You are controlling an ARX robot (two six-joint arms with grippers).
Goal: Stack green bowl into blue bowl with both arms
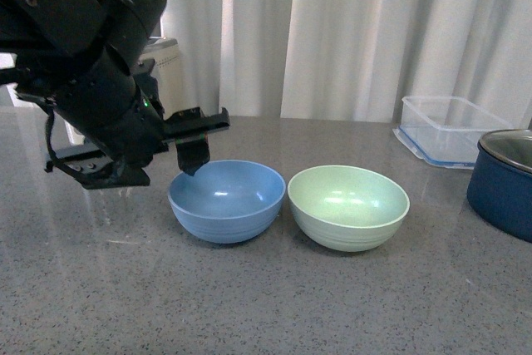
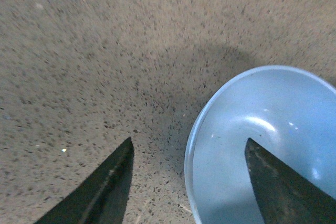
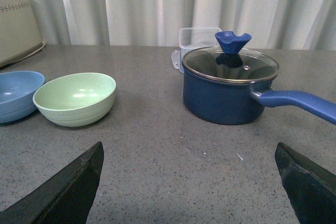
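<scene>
Bowls: we see the pale mint-green round plastic bowl (image 1: 348, 205) upright and empty on the grey speckled stone countertop (image 1: 249, 313). It sits just beside the light sky-blue round plastic bowl (image 1: 226, 199), on its right side; whether the 2 rims touch we cannot tell.
Left gripper: the black left gripper (image 2: 188, 182) is spread and empty. It straddles the blue bowl's left rim, with 1 finger (image 2: 278, 187) over the inside and the other over bare countertop.
Right gripper: the black right gripper (image 3: 186, 187) is spread wide, grips nothing, and hovers low over the countertop, well apart from the green bowl.
Stage: we judge stacking not yet begun; the green bowl sits unlifted.
Risk 1: if the left jaws close askew on the thin rim, we expect the light blue bowl to tip or skid into the green one.
Risk 2: a 1-sided pinch on the green bowl's rim could let it swing or slip, since glossy plastic offers little bite.
Risk 3: the bowls look the same size, so an off-centre drop could leave the green bowl perched on the blue rim.
Risk 4: the dark navy lidded saucepan (image 3: 226, 95) and clear plastic box (image 1: 449, 126) stand near the right gripper's likely path; a wide sweep could clip the saucepan's handle.
</scene>
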